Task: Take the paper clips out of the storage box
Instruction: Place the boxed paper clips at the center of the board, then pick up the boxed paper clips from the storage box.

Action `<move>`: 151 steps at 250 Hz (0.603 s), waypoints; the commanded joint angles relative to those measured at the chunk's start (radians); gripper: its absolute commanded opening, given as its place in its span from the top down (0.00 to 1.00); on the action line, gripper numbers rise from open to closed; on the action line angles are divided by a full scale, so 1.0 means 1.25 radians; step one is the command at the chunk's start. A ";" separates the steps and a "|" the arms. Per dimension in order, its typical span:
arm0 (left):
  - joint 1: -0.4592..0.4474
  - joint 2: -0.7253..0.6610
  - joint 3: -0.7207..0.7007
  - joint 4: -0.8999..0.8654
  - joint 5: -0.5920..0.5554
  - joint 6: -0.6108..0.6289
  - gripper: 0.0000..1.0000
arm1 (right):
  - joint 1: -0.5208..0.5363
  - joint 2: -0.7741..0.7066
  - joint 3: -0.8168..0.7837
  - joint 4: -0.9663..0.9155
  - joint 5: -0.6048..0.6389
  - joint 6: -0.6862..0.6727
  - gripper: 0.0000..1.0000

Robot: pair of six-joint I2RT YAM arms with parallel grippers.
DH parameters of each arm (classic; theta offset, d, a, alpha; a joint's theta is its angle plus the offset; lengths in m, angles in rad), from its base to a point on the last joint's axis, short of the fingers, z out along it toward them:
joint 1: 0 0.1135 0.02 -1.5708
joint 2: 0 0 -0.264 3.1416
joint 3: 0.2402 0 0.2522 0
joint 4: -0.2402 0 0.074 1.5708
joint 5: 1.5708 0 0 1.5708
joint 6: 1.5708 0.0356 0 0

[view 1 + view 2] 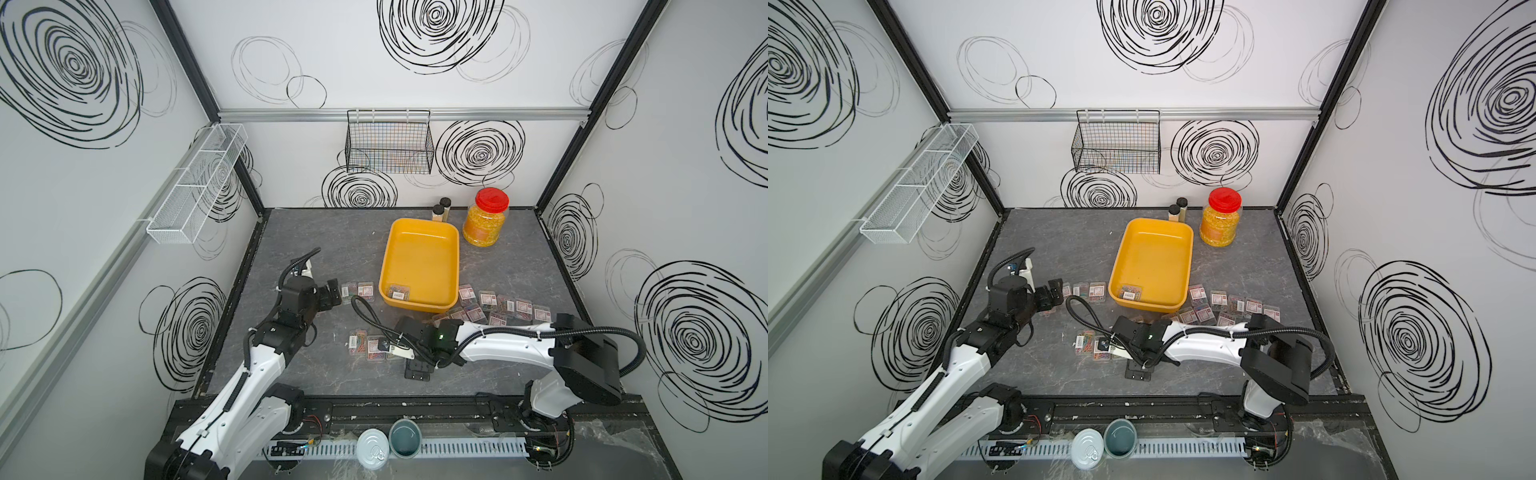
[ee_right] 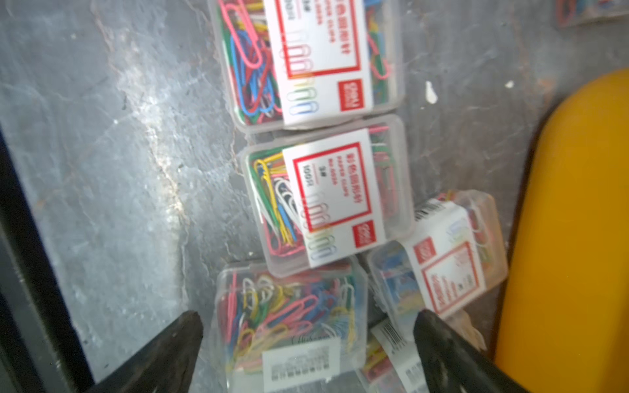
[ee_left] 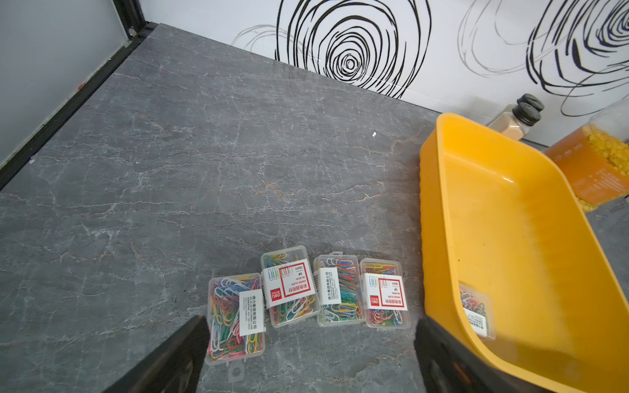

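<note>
One case (image 1: 398, 292) is lying inside the tray (image 1: 420, 249), in the near corner on the left arm's side, close against the walls. The rest of the tray is showing only bare floor, so I am judging the task as only just begun.

The other cases are lying on the table (image 1: 324, 249) around the tray: a short row (image 3: 337, 289) just beside its left wall, a bigger group (image 1: 500, 305) at its right near corner, and a small pile (image 1: 365, 343) in front of it. They are probably lying so near the tray because each arm is loading from its own side, with only a short way to travel.

The left gripper (image 3: 311, 326) is hovering at the short row with its jaws standing wide and holding nothing. It is pointing toward the tray, so it seems the better one for the cases beside it. The right gripper (image 2: 308, 323) is hanging over the small pile, also spread wide. One case of the pile is sitting between its fingers (image 2: 170, 350), but they are not touching it, so it is resting on the table and not in a grip.

The case in the tray would be awkward to take back out. It is flat and sitting against the wall, so one finger would need room between case and wall.
</note>
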 commanded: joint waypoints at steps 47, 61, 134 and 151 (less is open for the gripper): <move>-0.108 0.050 0.054 0.067 -0.076 0.062 0.03 | -0.170 -0.125 0.123 -0.010 0.134 0.209 0.00; -0.115 0.058 0.054 0.071 -0.088 0.057 0.03 | -0.220 -0.116 0.172 -0.024 0.163 0.295 0.00; -0.087 0.038 0.037 0.065 -0.134 0.026 0.02 | -0.354 0.135 0.486 -0.228 0.063 0.797 0.00; -0.050 0.037 0.041 0.046 -0.124 0.016 0.02 | -0.349 0.191 0.523 -0.237 0.029 0.868 0.00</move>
